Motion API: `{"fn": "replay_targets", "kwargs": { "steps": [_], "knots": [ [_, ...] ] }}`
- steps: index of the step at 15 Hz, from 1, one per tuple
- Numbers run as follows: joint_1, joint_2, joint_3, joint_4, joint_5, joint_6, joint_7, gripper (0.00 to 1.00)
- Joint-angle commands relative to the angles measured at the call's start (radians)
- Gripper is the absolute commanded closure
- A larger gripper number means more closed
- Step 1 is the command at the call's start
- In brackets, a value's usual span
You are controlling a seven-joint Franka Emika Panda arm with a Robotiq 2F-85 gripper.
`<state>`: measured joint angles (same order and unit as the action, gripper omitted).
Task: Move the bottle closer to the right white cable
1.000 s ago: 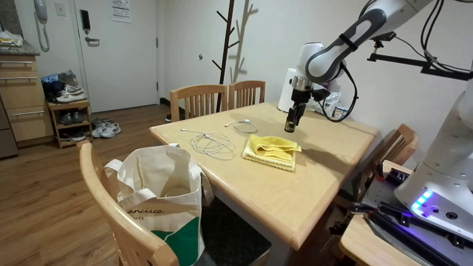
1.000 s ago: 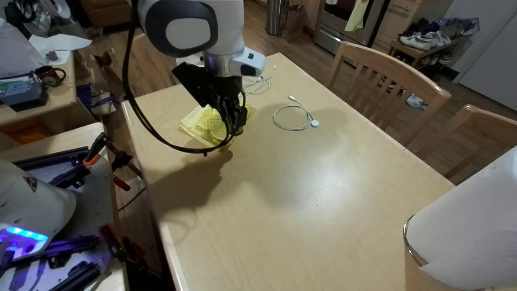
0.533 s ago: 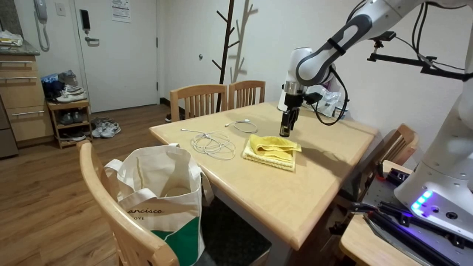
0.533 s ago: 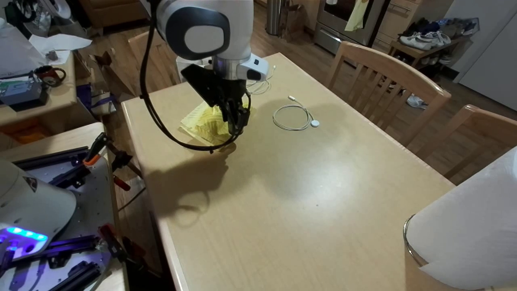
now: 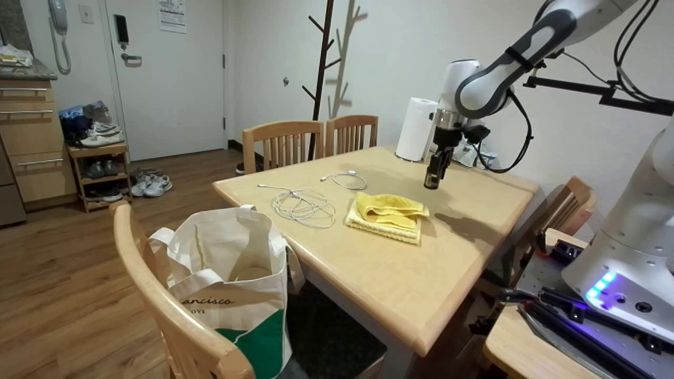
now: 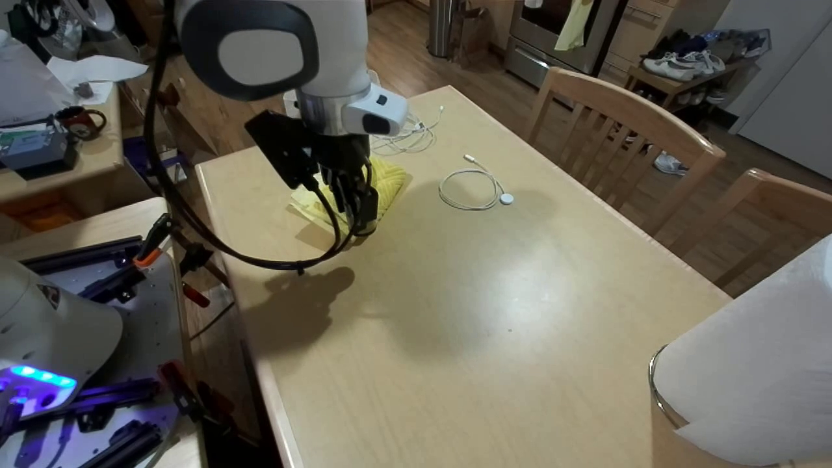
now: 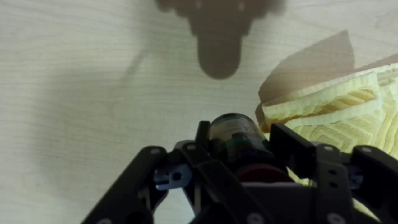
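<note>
The small dark bottle (image 7: 233,130) with a label and a dark reddish cap sits between the fingers of my gripper (image 7: 238,137) in the wrist view. The fingers press on both its sides. In both exterior views the gripper (image 5: 436,171) points down and holds the bottle (image 5: 432,183) upright, a little above the table; its lower end (image 6: 368,227) shows below the fingers. The right white cable (image 6: 465,207) is a short loop with a round white puck, and also shows in an exterior view (image 5: 351,172). It lies apart from the bottle.
A yellow folded cloth (image 5: 387,216) lies close to the gripper. A longer coiled white cable (image 5: 296,196) lies near the table's edge. A paper-towel roll (image 5: 416,129) stands at the back. Chairs (image 5: 284,139) and a tote bag (image 5: 231,252) stand around the table (image 5: 363,279).
The gripper, still holding the bottle, dipped slightly toward the cloth and cables, then moved back away from the cables. The cloth and both cables have not moved.
</note>
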<state>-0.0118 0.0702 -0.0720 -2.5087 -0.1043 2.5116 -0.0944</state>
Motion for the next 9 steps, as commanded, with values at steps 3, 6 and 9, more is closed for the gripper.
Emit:
{"fn": "replay_targets", "kwargs": {
  "steps": [3,6,9],
  "knots": [
    [-0.023,-0.123,0.0,-0.007,-0.058,0.02,-0.018,0.72],
    [-0.007,-0.093,0.026,0.036,-0.088,0.037,0.003,0.72],
    [0.012,-0.073,0.052,0.07,-0.062,0.019,-0.019,0.72]
  ]
}}
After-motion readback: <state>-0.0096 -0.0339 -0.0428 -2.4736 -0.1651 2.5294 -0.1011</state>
